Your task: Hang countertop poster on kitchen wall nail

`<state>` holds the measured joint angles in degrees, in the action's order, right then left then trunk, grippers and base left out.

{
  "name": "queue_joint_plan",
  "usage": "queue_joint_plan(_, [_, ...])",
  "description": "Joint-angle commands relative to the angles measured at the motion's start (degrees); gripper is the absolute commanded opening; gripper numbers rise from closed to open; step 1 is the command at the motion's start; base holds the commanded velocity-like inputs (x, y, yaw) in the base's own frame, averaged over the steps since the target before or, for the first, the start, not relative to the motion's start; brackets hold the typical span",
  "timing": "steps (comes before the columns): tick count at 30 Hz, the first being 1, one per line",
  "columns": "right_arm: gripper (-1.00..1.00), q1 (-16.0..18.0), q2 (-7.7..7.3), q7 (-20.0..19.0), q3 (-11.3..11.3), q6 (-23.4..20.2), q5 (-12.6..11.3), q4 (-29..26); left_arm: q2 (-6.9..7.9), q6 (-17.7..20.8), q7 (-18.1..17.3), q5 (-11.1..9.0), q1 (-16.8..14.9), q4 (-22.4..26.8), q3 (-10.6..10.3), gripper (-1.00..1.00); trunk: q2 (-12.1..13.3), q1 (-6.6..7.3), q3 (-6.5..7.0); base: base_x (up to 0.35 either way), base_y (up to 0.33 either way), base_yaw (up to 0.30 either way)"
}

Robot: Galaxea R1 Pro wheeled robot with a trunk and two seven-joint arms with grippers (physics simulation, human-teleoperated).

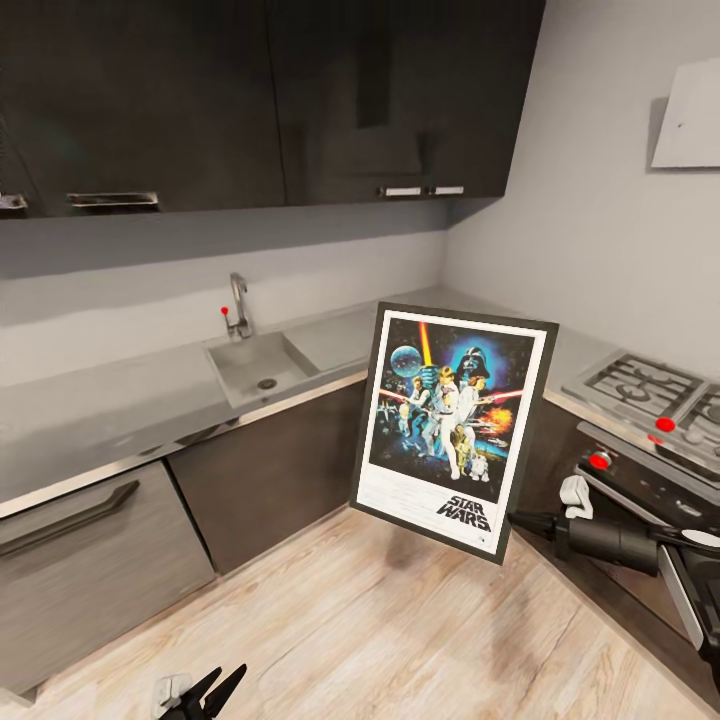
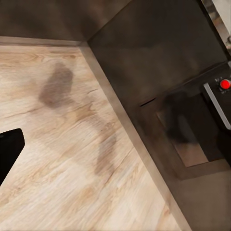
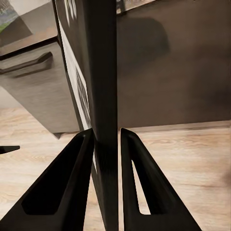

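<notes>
The poster (image 1: 450,425), a Star Wars print in a thin black frame, hangs upright and slightly tilted in the air in front of the cabinet fronts, above the wooden floor. My right gripper (image 1: 515,521) is shut on the poster's lower right corner, coming in from the right. In the right wrist view the poster (image 3: 103,72) stands edge-on between the two black fingers (image 3: 62,187). The grey metal kitchen countertop (image 1: 120,400) runs behind it. Low at the picture's bottom, my left gripper (image 1: 207,690) is open and holds nothing. I can make out no wall nail.
A sink (image 1: 262,365) with a tap sits in the countertop; a gas hob (image 1: 650,385) and oven with red knobs (image 1: 598,461) are at right. Dark upper cabinets (image 1: 270,100) hang above. A white panel (image 1: 690,115) is on the right wall. Wooden floor (image 2: 62,159) lies below.
</notes>
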<state>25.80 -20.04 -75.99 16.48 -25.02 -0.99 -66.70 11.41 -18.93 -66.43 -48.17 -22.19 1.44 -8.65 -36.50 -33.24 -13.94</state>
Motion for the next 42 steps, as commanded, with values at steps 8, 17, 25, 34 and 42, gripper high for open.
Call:
queue_joint_plan(8, [-1.0, 0.0, 0.07, -0.3, 0.0, -0.7, -0.2, 0.0, 0.01, -0.3, -0.1, -0.4, 0.0, 0.0, -0.5, 1.0, 3.2, 1.75, 1.4, 0.0, 0.0, 0.0])
queue_joint_plan(17, [-1.0, 0.0, 0.09, -0.3, 0.0, -0.7, -0.2, 0.0, 0.01, -0.3, -0.1, -0.4, 0.0, 0.0, -0.5, 1.0, 6.8, 3.72, 3.01, 0.0, 0.0, 0.0])
queue_joint_plan(25, [-1.0, 0.0, 0.09, -0.3, 0.0, -0.7, -0.2, 0.0, 0.01, -0.3, -0.1, -0.4, 0.0, 0.0, -0.5, 1.0, 10.0, 5.48, 4.45, 0.0, 0.0, 0.0])
queue_joint_plan(34, [-1.0, 0.0, 0.09, -0.3, 0.0, -0.7, -0.2, 0.0, 0.01, -0.2, -0.1, -0.4, 0.0, 0.0, -0.5, 1.0, 13.6, 7.46, 6.07, 0.0, 0.0, 0.0])
queue_joint_plan(42, [-1.0, 0.0, 0.3, -0.3, 0.0, -0.7, -0.2, 0.0, 0.01, -0.2, -0.1, -0.4, 0.0, 0.0, -0.5, 1.0, 13.6, 7.46, 6.07, 0.0, 0.0, 0.0])
